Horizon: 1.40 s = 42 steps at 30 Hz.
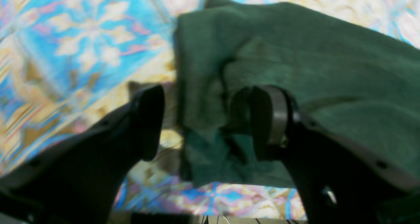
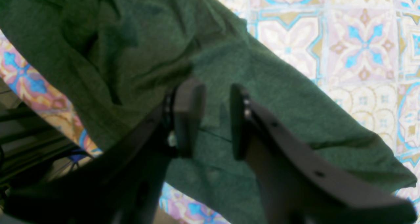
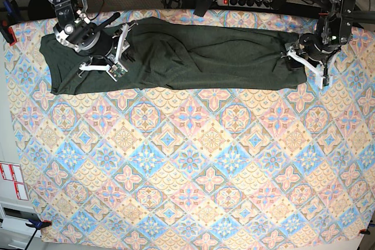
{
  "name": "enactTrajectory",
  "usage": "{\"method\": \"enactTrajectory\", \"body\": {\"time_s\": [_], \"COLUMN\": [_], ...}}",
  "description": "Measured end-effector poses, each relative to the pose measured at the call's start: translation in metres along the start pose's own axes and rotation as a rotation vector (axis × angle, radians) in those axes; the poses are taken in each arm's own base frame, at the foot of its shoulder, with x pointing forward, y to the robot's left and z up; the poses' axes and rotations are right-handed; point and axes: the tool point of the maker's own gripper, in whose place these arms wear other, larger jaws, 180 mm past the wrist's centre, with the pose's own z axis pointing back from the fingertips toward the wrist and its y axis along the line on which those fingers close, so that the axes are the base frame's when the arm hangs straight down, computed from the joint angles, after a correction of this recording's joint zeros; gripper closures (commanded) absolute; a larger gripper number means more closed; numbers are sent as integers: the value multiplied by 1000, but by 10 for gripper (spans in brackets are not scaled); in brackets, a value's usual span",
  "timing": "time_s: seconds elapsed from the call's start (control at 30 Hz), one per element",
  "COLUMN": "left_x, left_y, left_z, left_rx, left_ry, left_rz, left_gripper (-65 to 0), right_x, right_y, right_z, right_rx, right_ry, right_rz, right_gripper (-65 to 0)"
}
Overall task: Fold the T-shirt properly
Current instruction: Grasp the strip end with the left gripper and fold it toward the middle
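under the left wrist camera, the left gripper [image 1: 206,122] stands wide apart, jaws astride a bunched end of the t-shirt [image 1: 295,69] without pinching it; patterned cloth [image 1: 82,46] lies bare leftward. no writing shows.

from the right wrist camera, the right gripper [image 2: 215,119] is part open above flat shirt fabric; whether it holds any, i cannot tell.

overhead, the garment stretches along the table's far edge, both arms bent down over its ends, wide free cloth nearer. two red-and-white labels [image 3: 12,181] are unreadable.
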Motion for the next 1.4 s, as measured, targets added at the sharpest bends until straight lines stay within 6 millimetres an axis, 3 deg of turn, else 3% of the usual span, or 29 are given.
{"method": "enactTrajectory", "body": {"time_s": [0.27,0.4,0.53,0.63,0.77,0.83,0.97,1.07,1.17,1.4], "left_x": [-17,-19,-34,-34,-36,-36,-39,-36,-30,4], "left_y": [18,9,-12,-33,-45,-50,-60,-65,-54,1], "left_z": [-13,-16,-22,-27,-30,-30,-31,-31,-29,-19], "left_rx": [43,23,-9,-52,-67,-74,-106,-121,-106,14], "left_ry": [71,70,103,105,94,88,96,80,55,-48], "left_rz": [38,58,16,-1,0,11,40,59,92,168], "left_gripper": [-413,-413,-407,-406,-402,-347,-105,0,0,0], "right_x": [1,2,2,3,3,2,2,2,2,2], "right_y": [-1,-1,-2,-2,-2,-1,-1,-1,-1,-2], "right_z": [0,0,0,0,0,0,0,0,0,0], "right_rx": [-1,-3,-4,-2,-3,-2,-2,-2,-3,-6], "right_ry": [-2,-5,-4,-6,-7,-4,-5,-5,-4,-4], "right_rz": [1,2,2,1,2,2,2,2,2,1], "right_gripper": [-172,-172,-172,-172,-172,-172,-172,-172,-172,-172]}}
